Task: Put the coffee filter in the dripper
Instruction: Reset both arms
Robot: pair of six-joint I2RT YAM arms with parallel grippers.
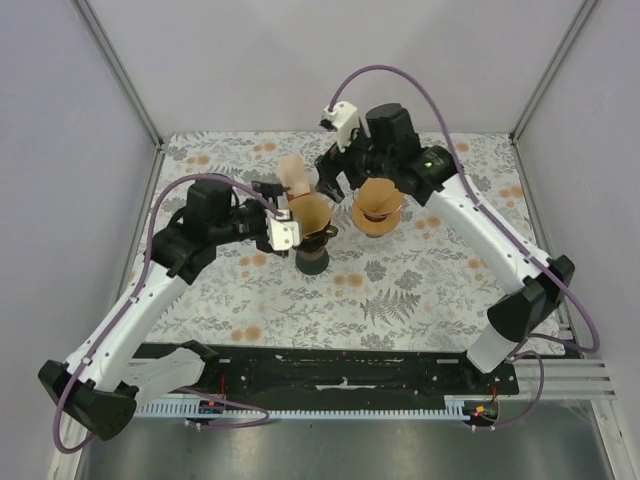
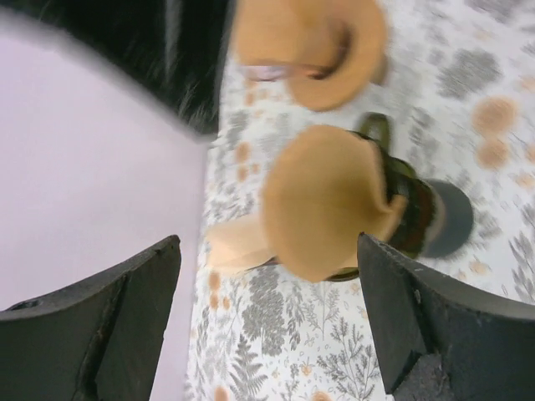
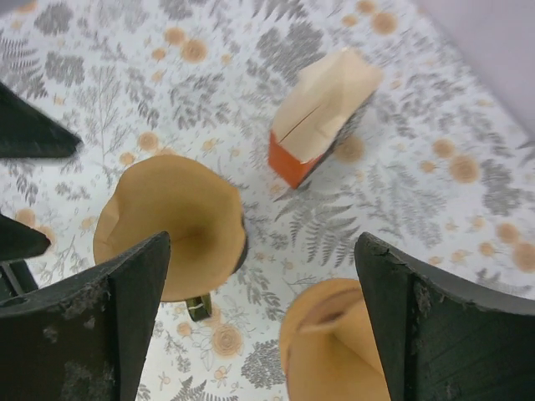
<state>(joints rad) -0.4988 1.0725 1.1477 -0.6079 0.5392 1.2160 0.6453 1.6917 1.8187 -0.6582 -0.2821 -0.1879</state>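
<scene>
We see the left arm (image 1: 150, 290) stretched from its base toward the middle of the worktop (image 1: 420, 290). The right arm (image 1: 490, 235) bends in from the other side with its wrist turned down. Both claws stand wide apart and hold nothing: the left claw (image 2: 267, 276) points level across the worktop, and the right claw (image 3: 263, 251) looks down from above.

The filter (image 1: 312, 215) sits opened in the dark dripper (image 1: 312, 258), just ahead of the left claw and in line with the gap between its fingers. It lies below the right claw, nearer one finger. A second brown cone (image 1: 378, 203) stands nearer the other finger, just beside the dripper. A pale pack (image 1: 297, 175) with an orange end sits just beyond the filter, under the right claw's reach.
</scene>
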